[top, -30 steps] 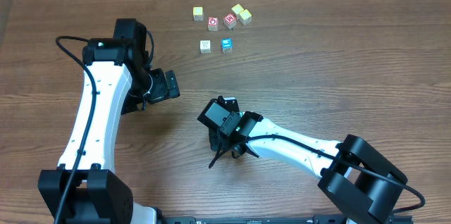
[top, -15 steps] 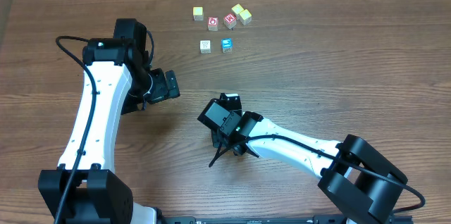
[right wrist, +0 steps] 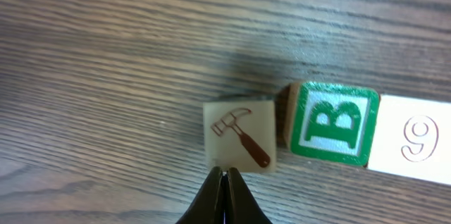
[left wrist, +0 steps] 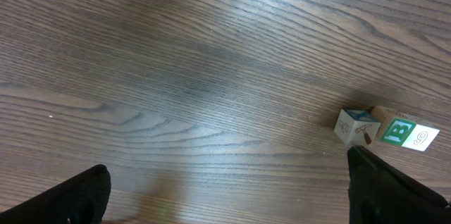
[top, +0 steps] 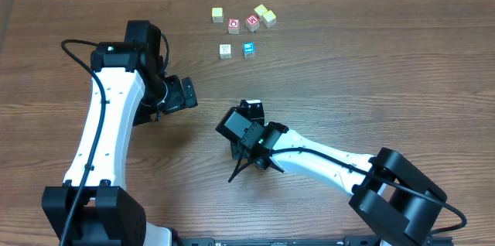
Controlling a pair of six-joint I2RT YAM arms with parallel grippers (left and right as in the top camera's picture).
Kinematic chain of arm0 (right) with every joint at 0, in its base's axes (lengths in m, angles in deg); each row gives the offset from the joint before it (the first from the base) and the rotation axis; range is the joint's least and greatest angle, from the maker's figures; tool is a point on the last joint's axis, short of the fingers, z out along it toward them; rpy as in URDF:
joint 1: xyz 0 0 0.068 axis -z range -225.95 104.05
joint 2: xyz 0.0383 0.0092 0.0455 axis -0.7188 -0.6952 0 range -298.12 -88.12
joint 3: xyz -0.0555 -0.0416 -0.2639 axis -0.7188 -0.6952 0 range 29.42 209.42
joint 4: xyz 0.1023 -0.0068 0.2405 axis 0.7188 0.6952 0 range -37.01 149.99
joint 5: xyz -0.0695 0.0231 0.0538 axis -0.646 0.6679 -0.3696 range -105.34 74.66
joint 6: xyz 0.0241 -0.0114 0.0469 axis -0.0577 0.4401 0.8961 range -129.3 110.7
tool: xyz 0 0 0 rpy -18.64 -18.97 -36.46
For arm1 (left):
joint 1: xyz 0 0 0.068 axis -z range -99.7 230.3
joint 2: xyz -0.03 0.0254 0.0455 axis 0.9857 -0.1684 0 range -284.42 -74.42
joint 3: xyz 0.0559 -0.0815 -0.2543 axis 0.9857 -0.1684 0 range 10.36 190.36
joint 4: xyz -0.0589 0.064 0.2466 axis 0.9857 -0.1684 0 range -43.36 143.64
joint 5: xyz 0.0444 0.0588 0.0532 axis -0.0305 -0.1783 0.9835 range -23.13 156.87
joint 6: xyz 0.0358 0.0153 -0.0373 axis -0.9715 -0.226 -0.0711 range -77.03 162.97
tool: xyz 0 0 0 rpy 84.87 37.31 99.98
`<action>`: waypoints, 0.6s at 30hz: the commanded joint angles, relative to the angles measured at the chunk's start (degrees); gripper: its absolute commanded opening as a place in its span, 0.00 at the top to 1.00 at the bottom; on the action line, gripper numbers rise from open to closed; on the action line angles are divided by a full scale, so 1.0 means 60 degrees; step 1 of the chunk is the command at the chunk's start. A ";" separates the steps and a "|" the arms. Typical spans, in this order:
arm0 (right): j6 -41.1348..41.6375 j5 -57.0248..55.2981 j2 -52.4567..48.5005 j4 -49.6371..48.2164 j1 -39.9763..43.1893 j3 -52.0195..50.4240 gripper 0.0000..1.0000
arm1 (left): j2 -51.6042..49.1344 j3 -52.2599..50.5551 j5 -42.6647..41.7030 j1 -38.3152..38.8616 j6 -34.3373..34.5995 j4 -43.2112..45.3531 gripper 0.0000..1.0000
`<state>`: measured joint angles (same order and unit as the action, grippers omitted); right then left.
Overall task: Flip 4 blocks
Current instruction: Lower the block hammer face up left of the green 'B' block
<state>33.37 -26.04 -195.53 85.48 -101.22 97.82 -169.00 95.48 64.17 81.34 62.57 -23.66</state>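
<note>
On the wooden table (top: 371,68), the hammer block (right wrist: 239,134) sits just beside the green B block (right wrist: 332,122), with the 9 block (right wrist: 416,139) flush on the B's other side. My right gripper (right wrist: 224,185), pinched shut and empty, points at the hammer block's near edge. My left gripper (left wrist: 229,196) hovers nearby, spread wide. A red cube (top: 233,25) and a blue cube (top: 249,49) lie near each other.
</note>
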 commanded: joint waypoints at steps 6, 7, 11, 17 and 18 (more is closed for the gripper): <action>-0.0186 0.0769 0.0007 0.0131 -0.0029 0.0874 0.96 | 0.0087 0.0197 0.0098 0.0018 0.0168 0.0004 0.00; -0.0186 0.0765 0.0007 0.0189 -0.0029 0.0871 0.96 | 0.0087 0.0197 0.0102 0.0018 0.0168 0.0004 0.00; -0.0168 0.0754 0.0004 0.0907 -0.0029 0.0823 0.96 | 0.0087 0.0197 0.0098 0.0018 0.0168 0.0004 0.00; -0.0033 0.0758 -0.0004 0.0969 -0.0066 0.0401 0.96 | 0.0087 0.0197 0.0098 0.0018 0.0168 0.0004 0.00; -0.0033 0.0754 -0.0004 0.0874 -0.0066 0.0331 0.96 | 0.0087 0.0197 0.0102 0.0018 0.0168 0.0004 0.00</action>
<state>32.72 -21.53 -195.53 91.52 -101.24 101.27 -169.00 95.48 64.17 81.34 62.57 -23.66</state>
